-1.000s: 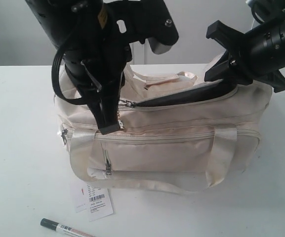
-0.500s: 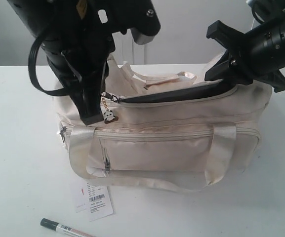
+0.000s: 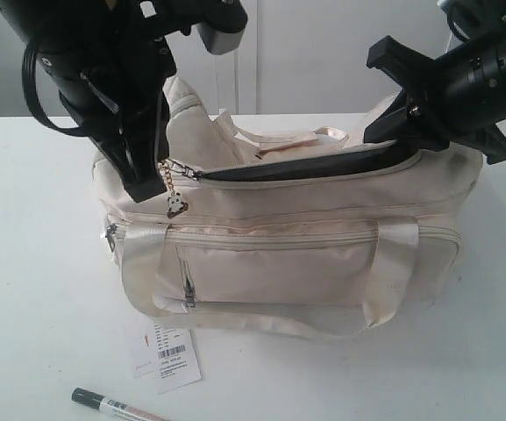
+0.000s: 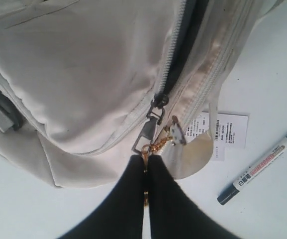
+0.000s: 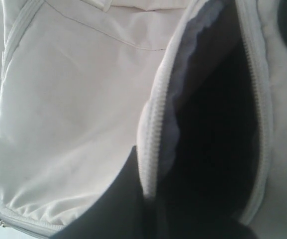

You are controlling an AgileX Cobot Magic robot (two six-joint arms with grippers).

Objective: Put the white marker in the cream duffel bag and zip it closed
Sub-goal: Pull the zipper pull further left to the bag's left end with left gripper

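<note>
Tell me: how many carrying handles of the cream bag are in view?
2. The front handle hangs down the near side of the cream duffel bag; the rear handle lies on top, behind the open top zipper. The bag's far side is hidden.

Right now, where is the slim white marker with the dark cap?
In the exterior view the white marker lies on the white table at lower left, in front of the cream fabric duffel bag, beside the white barcode tag.

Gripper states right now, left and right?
Left gripper: closed on the zipper pull of the cream duffel bag.
Right gripper: open, at the bag's open top, gripping nothing.
</note>
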